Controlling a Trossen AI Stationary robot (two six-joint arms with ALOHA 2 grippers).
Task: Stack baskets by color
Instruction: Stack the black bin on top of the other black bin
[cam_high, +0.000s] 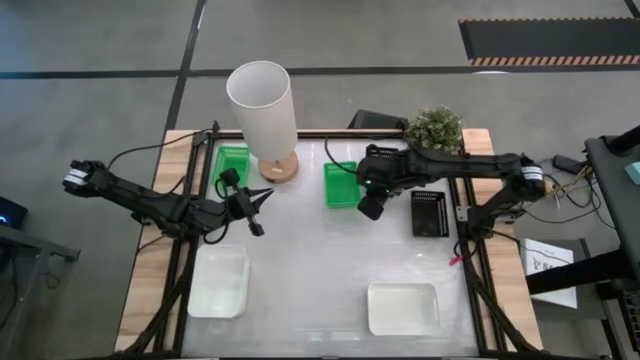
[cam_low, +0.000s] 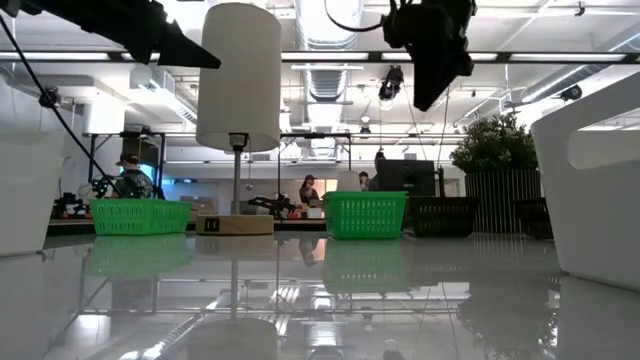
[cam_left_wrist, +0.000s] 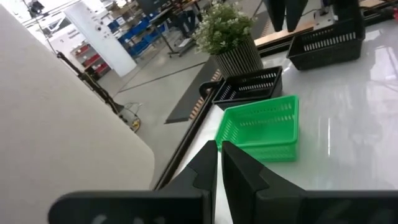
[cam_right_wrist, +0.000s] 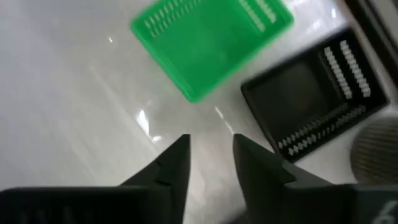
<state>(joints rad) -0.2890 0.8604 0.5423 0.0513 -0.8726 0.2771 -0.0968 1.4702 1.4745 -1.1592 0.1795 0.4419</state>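
The right claw (cam_high: 368, 208), its fingers parted and empty, is held above the desk (cam_high: 320, 265) beside a green basket (cam_high: 341, 184). The left claw (cam_high: 262, 203) is closed, near the lamp (cam_high: 262, 112).

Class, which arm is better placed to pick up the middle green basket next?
The right: its gripper hangs open, empty, beside that green basket. The left gripper sits shut, farther away.

We see a glossy white tabletop (cam_high: 320, 260) with wooden edges on a grey concrete floor (cam_high: 100, 60) crossed by dark lines. A hazard-striped black mat (cam_high: 545, 42) lies far right. Beyond the tabletop, an open workshop has exposed ceiling ducts (cam_low: 335, 40), strip lights and seated people (cam_low: 130, 178) at benches.
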